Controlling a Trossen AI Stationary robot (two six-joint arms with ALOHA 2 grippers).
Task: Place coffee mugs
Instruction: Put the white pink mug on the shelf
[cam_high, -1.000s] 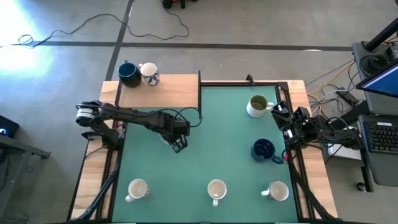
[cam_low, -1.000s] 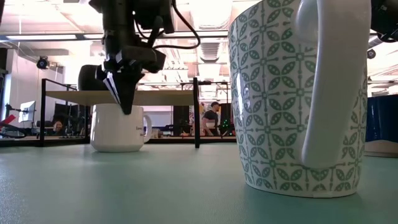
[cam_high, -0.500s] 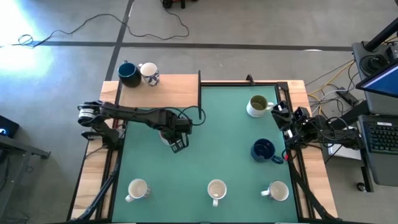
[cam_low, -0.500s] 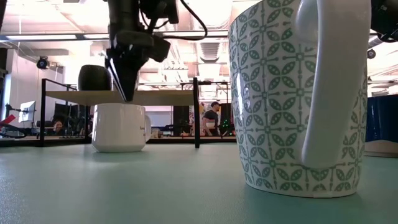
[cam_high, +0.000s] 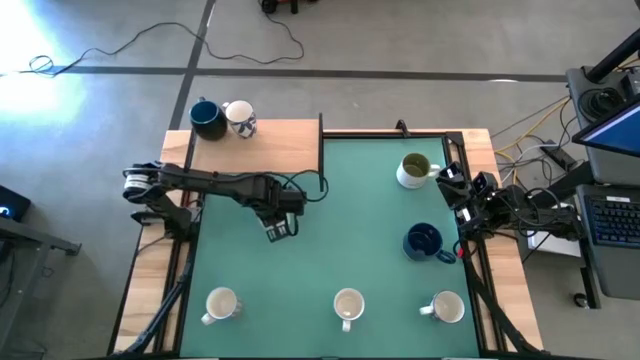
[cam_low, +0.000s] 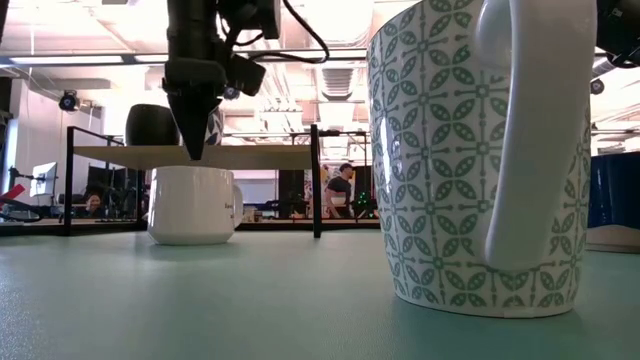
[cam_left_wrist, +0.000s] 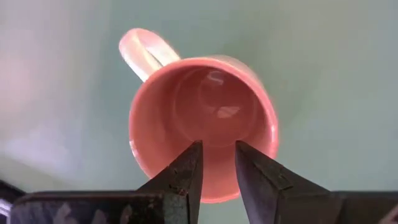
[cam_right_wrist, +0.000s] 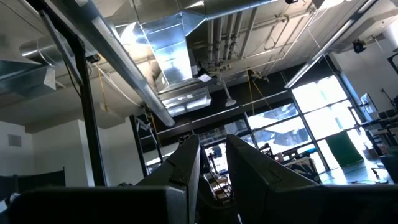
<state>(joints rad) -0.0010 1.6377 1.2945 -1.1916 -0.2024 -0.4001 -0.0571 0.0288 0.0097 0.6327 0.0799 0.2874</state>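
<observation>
The left gripper's (cam_left_wrist: 217, 163) jaws hung slightly parted, released, over the pink-lined mug (cam_left_wrist: 202, 121) (rim close below); drifting sideways might tip it.

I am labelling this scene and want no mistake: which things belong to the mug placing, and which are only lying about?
Job: pink-inside mug; olive-inside mug; blue shelf mug; patterned shelf mug; blue table mug; three pale front mugs; left gripper.
Lying about: floor cable; keyboard.
</observation>
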